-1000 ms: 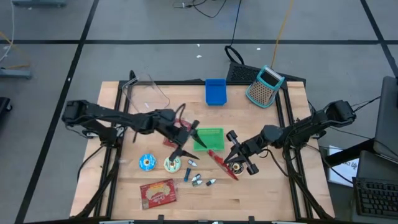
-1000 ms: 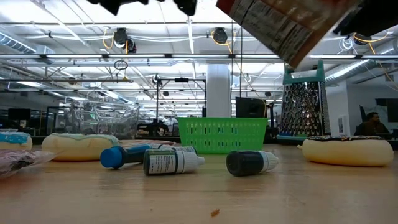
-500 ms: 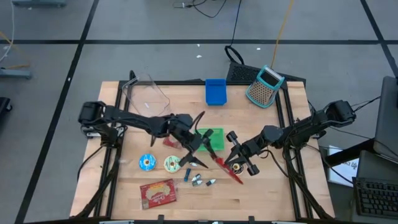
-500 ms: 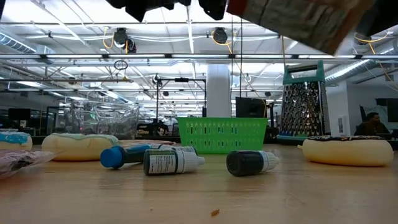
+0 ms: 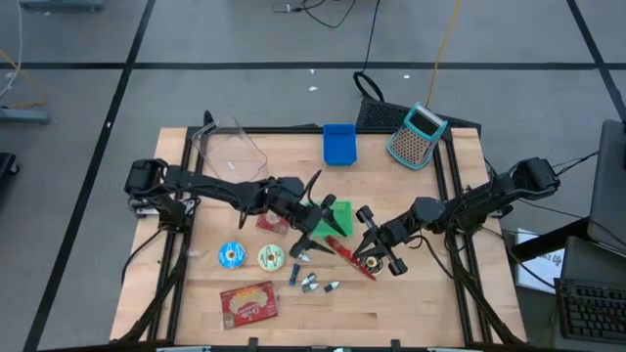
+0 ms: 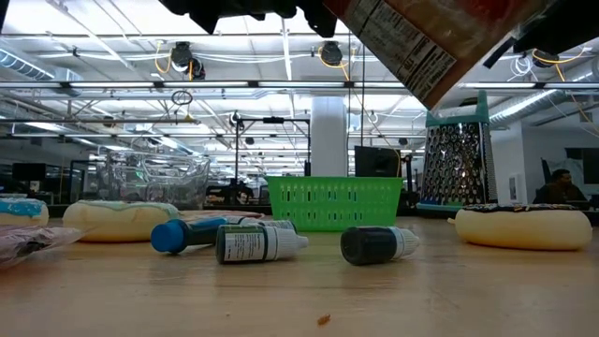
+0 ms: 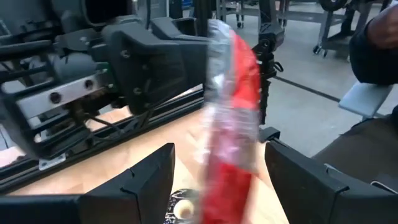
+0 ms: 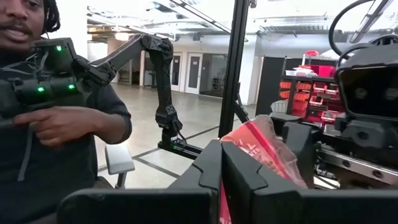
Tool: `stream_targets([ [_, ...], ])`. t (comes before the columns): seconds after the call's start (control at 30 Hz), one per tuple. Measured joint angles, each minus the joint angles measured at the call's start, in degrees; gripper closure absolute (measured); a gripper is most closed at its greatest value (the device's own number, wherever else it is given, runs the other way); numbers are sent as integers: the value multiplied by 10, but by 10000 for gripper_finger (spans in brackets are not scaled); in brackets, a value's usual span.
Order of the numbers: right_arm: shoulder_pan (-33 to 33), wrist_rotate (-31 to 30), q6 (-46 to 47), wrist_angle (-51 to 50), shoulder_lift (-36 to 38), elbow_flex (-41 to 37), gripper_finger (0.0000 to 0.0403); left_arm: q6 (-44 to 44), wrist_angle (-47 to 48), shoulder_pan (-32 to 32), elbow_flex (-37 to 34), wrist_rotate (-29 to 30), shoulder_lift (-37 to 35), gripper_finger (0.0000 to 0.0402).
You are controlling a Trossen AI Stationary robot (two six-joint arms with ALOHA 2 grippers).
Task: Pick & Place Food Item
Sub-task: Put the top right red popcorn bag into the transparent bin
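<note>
The left claw [image 5: 318,235] has slid in, open astride the red packet [image 5: 344,250] the right claw [image 5: 370,256] clamps.

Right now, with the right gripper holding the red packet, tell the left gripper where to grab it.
Grip the red packet's free end, away from the right gripper, closing across its flat faces. It hangs edge-on between the left gripper's open fingers, so come straight on.
</note>
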State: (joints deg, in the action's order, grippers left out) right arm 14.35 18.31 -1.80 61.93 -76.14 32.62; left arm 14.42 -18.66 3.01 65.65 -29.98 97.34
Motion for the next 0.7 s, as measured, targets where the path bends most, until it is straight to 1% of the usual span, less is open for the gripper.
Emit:
stream_targets([
  [0.23, 0, 0, -2, 0, 0, 0, 403, 5, 0, 1, 0, -1, 0, 149],
  [0.33, 0, 0, -2, 0, 0, 0, 403, 5, 0, 1, 0, -1, 0, 163],
  [0.43, 0, 0, -2, 0, 0, 0, 403, 5, 0, 1, 0, -13, 0, 199],
  [0.7, 0, 0, -2, 0, 0, 0, 403, 8, -5, 1, 0, -15, 0, 326],
])
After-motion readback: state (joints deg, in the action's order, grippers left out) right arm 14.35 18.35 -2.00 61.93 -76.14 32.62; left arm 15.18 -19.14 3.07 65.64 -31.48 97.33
